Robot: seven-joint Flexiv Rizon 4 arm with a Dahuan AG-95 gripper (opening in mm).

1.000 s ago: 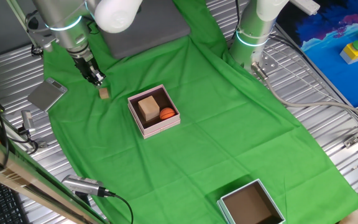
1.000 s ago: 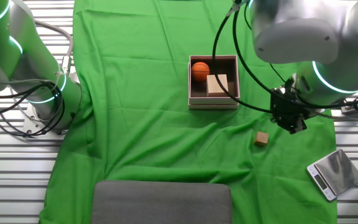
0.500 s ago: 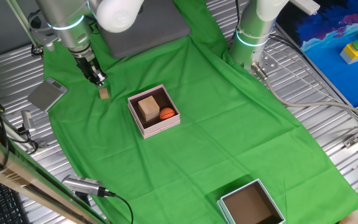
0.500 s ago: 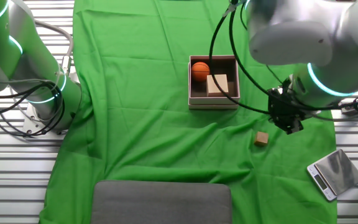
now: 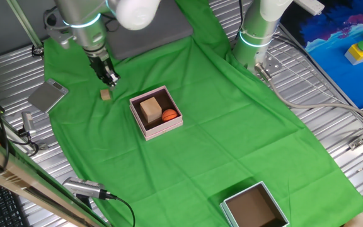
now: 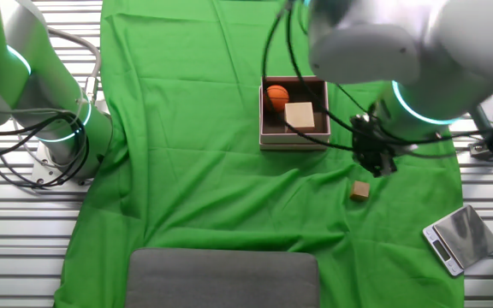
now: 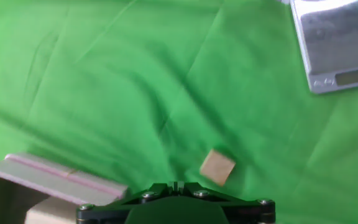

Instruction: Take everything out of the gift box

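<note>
The gift box (image 5: 145, 124), pink-walled with a dark inside, sits on the green cloth and holds a tan wooden cube (image 5: 150, 109) and an orange ball (image 5: 169, 115). The other fixed view shows the box (image 6: 294, 142), cube (image 6: 299, 115) and ball (image 6: 277, 95) too. My gripper (image 5: 110, 79) hangs above the cloth to the left of the box, its fingers together with nothing between them. In the other fixed view the gripper (image 6: 382, 162) is to the right of the box. The hand view has the gripper (image 7: 176, 185) at the bottom edge and a box corner (image 7: 55, 180) at lower left.
A small brown wooden block (image 5: 106, 94) lies on the cloth just below the gripper, also visible as the block (image 6: 360, 191) and the block (image 7: 217, 167). A silver scale (image 5: 48, 96) sits at the cloth's left edge. A larger pale-walled box (image 5: 255, 207) stands at the front.
The gripper has moved away from the scale and toward the gift box, passing over the small block. The box and what is in it have not moved.
</note>
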